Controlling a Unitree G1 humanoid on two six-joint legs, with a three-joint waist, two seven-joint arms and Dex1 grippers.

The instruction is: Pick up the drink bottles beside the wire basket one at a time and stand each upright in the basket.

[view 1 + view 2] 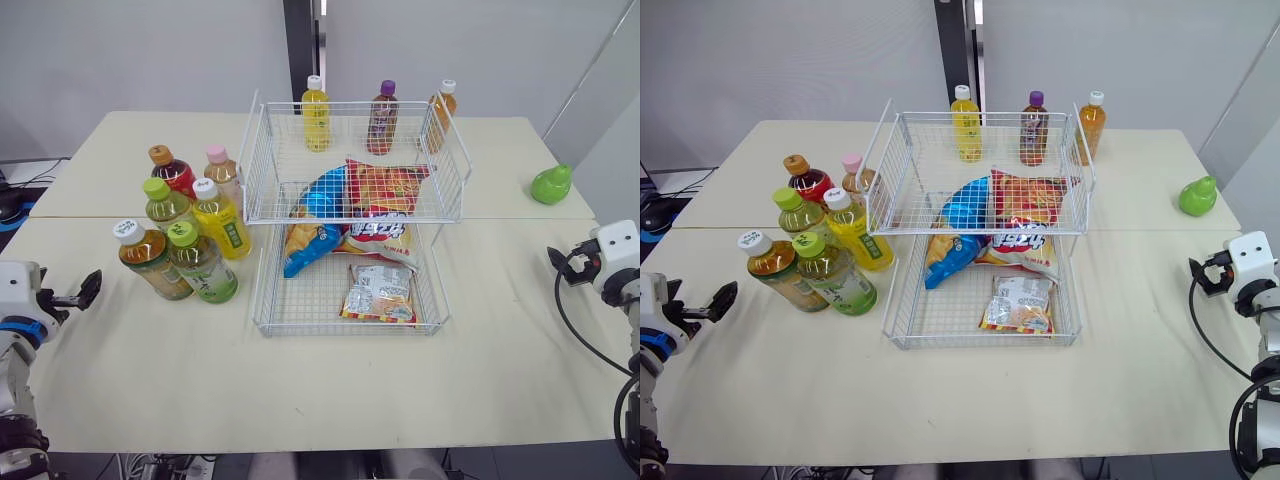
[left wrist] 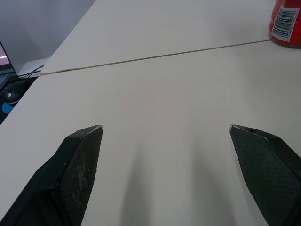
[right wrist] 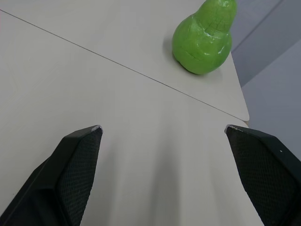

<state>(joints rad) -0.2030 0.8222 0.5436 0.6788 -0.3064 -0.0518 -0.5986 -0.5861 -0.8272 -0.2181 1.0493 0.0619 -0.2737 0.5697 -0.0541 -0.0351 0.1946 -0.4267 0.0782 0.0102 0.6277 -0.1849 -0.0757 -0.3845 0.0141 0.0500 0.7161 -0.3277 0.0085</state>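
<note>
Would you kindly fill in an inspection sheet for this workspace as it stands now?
Surface: pale table, two tops joined at a seam.
Job's things: two-tier wire basket at centre, no bottle in it; six drink bottles upright in a cluster on its left; three bottles upright behind it.
Clutter: snack packets in the basket's lower tier; green pear on the table's right side.
Grippers: left tool open over bare table; right tool open, pointing towards the pear; neither holds anything.
Cables: black cable looping by the right arm.
Surroundings: grey wall behind the table.
</note>
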